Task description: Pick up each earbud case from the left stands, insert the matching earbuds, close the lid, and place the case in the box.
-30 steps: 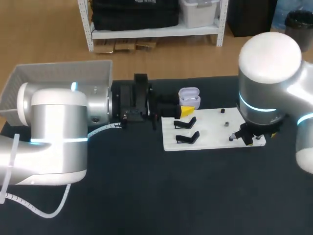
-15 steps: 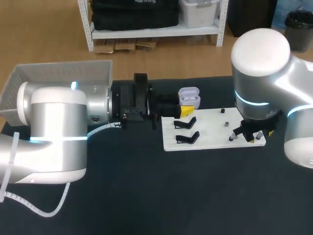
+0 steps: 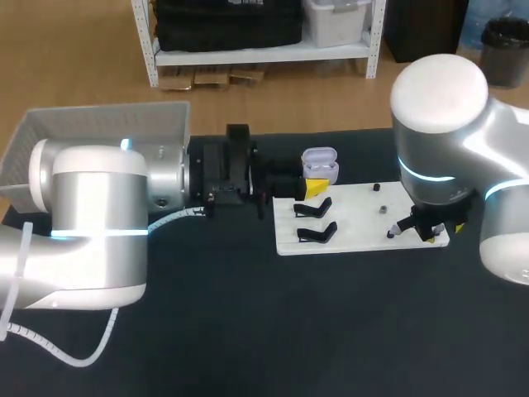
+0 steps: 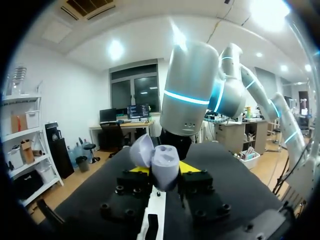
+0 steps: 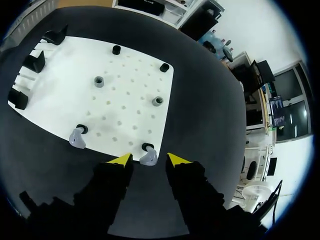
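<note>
Yellow-tipped left gripper (image 4: pixel 165 169): clenched from both sides on the open, pale white plastic earbud case (image 4: pixel 159 161), whose lid is tipped back.
Earbud case, head view (image 3: pixel 320 165): held off the desk, just past the far left corner of the white perforated board (image 3: pixel 364 217).
Yellow-tipped right gripper (image 5: pixel 149 160): closing, fingers still apart and pointing down at the board's near right corner.
Small pale grey earbud (image 5: pixel 148 158): between the right tips with a gap on each side, resting against a short black peg (image 5: pixel 146 147) at the board's edge.
Second pale grey earbud (image 5: pixel 76 139): along the same edge, beside the right gripper and well apart from the first, against its own black peg.
Two grey cylindrical pegs (image 5: pixel 99 81): upright nearer the middle of the board, ahead of the gripper.
Black angled stands (image 3: pixel 315 220): two show in the head view, in a column along the board's left edge.
Black desk (image 3: pixel 248 331): carries the board right of its middle.
Grey plastic box (image 3: pixel 99 132): at the desk's far left corner, behind the silver left arm (image 3: pixel 91 223).
Silver right arm (image 3: pixel 446 124): comes in over the desk's right edge.
</note>
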Motion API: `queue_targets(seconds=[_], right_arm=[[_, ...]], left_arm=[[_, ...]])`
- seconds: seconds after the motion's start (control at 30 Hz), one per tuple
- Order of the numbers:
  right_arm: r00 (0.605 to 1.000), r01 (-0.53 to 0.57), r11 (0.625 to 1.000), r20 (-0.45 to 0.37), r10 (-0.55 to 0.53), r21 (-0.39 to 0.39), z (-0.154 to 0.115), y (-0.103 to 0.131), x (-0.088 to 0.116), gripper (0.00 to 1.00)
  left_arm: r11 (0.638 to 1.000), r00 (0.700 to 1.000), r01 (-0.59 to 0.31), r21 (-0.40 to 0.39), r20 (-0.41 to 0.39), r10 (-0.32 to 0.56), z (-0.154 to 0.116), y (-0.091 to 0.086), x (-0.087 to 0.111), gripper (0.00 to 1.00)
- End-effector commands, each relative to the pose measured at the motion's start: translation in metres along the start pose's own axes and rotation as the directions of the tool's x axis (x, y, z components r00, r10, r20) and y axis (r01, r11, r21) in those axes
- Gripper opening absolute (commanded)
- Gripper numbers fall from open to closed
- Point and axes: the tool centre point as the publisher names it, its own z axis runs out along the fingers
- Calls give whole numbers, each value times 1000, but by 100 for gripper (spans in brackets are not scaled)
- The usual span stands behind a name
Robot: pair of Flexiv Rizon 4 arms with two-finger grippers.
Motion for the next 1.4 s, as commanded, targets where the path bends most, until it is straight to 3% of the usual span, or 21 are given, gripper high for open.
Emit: queue_targets(seconds=[0.03, 0.07, 0.13, 0.27, 0.3, 0.33, 0.7, 0.93, 1.27, 1.4], right_arm=[[1000, 2, 1000, -3, -2, 1, 2, 1, -3, 38], [1000, 2, 1000, -4, -2, 1, 2, 1, -3, 38], [1000, 8, 1000, -5, -8, 4, 2, 1, -4, 25], [1000, 11, 1000, -5, -11, 3, 2, 1, -5, 17], [1000, 11, 1000, -5, -11, 3, 3, 1, -5, 3], [1000, 10, 1000, -6, -10, 3, 3, 1, -5, 0], [1000, 16, 1000, -20, -15, 7, -3, 0, -5, 0], [1000, -14, 1000, -21, 14, 16, -46, -13, -2, 0], [994, -37, 999, -99, 34, -25, -107, -11, 5, 0], [994, -12, 1000, -109, 11, -5, -132, -5, 12, 0]], left_arm=[[1000, 1000, -4, -11, 8, 4, 0, -2, 1, 0], [1000, 1000, -4, -11, 8, 4, 0, -2, 1, 0], [1000, 1000, -4, -11, 8, 4, 0, -2, 1, 0], [1000, 1000, -4, -11, 8, 4, 0, -2, 1, 0], [1000, 1000, -4, -11, 8, 4, 0, -2, 1, 0], [1000, 1000, -4, -11, 8, 4, 0, -2, 1, 0], [1000, 1000, -4, -11, 8, 4, 0, -2, 1, 0], [1000, 1000, -4, -11, 8, 4, 0, -2, 1, 0], [1000, 1000, -4, -11, 8, 4, 0, -2, 1, 0], [1000, 1000, -4, -11, 8, 4, 0, -2, 1, 0]])
